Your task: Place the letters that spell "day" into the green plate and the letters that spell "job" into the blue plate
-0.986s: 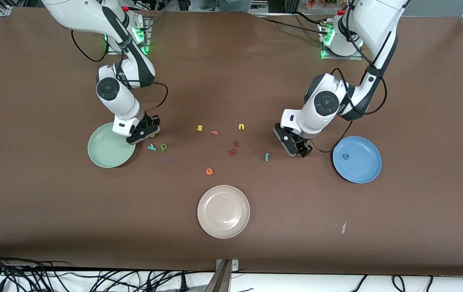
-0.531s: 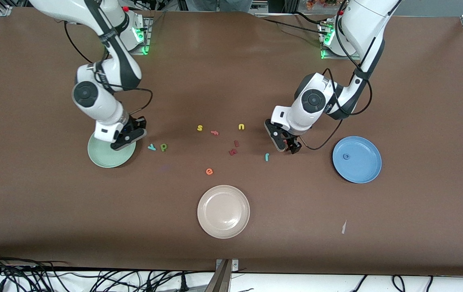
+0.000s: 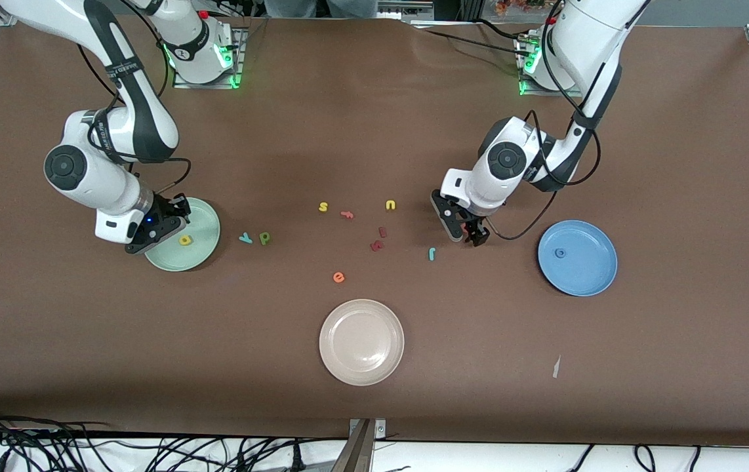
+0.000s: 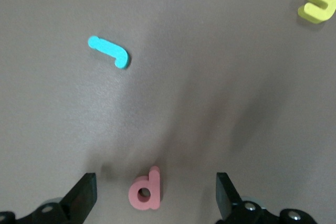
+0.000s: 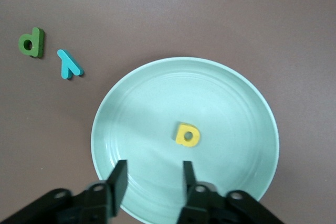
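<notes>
Start at the right arm's end of the table: your right gripper [image 3: 146, 242] came in over the green plate [image 3: 207, 223] pinched shut a moment ago, and now its jaws have parted with nothing between them. The yellow "a" [image 3: 184, 240] lies flat in the plate, near the middle, clear of the fingers. That looks like the first letter of "day" delivered. Moving along, the teal "y" [image 3: 245, 238] and the green "d" [image 3: 264, 238] sit side by side on the bare table just beside that plate, neither touched yet, so you've got two more short trips there. Past the loose letters in the middle, the teal "j" [image 3: 432, 254] lies alone on the table. Your left gripper [image 3: 473, 239] has come down a little and now hangs low close by the "j", jaws spread wide and empty. Its wrist view shows the salmon "b" [image 4: 145, 192] right between the open fingers, so I'd judge that's your next grab. In the blue plate the blue "o" [image 3: 559, 252] already rests, well apart from that gripper, leaving "j" and "b" to go.
</notes>
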